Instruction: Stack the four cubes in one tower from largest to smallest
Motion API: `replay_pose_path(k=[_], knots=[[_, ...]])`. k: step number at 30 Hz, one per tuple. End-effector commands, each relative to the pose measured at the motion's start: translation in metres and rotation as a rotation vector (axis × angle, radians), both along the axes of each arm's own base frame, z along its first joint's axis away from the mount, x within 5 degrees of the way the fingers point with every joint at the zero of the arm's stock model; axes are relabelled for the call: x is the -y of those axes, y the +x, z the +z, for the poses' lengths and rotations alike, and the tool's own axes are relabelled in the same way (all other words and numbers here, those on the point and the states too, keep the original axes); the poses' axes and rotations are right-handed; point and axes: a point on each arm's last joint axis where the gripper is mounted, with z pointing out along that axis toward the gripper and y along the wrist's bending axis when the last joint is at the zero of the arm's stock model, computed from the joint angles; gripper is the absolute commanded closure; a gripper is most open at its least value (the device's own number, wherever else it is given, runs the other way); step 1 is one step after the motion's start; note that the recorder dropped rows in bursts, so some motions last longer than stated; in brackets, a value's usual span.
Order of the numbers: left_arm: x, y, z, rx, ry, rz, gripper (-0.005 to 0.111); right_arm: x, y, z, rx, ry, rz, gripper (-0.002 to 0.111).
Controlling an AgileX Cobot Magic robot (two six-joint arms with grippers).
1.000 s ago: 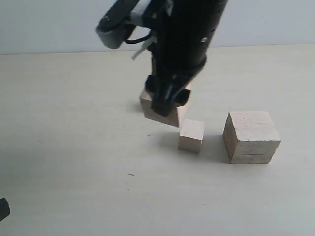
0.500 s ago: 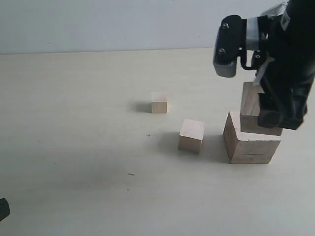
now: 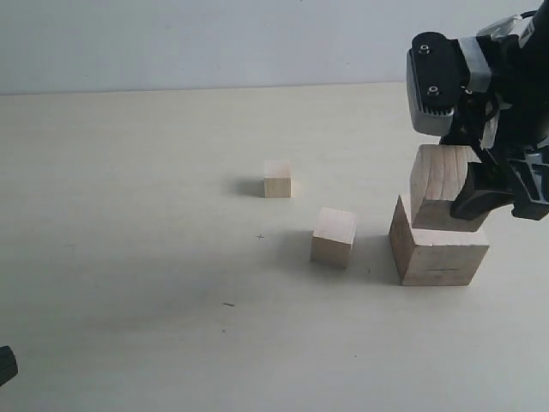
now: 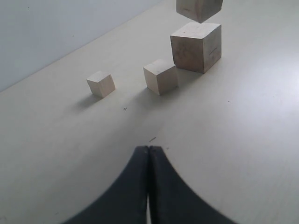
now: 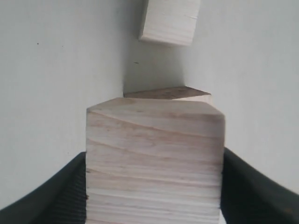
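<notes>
Now the second-largest cube, swung over from the table's middle and clamped in the right gripper's wide-set jaws, is held just above the largest cube near the right edge, ready to be lowered.

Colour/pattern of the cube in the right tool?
Pale bare wood, slanting grain lines; the cube shows best in right wrist view.

a: where are the cubes?
b: on the tabletop, the largest cube is at right, the second-largest cube over it. the third cube lies just left of the largest, the smallest cube farther left and behind.
</notes>
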Motion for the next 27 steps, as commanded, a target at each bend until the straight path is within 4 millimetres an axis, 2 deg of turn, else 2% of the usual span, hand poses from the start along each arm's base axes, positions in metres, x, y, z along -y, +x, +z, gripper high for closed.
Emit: replay_pose_path(k=[1, 8, 15, 27], knots=[[0.0, 0.0, 0.001, 0.004, -0.014, 0.003, 0.107, 0.011, 0.007, -0.01, -0.029, -0.002, 0.021, 0.108], [0.0, 0.0, 0.001, 0.004, -0.014, 0.003, 0.107, 0.013, 0.021, -0.029, -0.067, -0.027, 0.108, 0.108], [0.0, 0.0, 0.001, 0.004, -0.014, 0.003, 0.107, 0.014, 0.031, -0.029, -0.058, -0.02, 0.095, 0.108], [0.0, 0.0, 0.001, 0.004, -0.014, 0.003, 0.107, 0.015, 0.033, -0.029, -0.052, 0.015, 0.122, 0.108]])
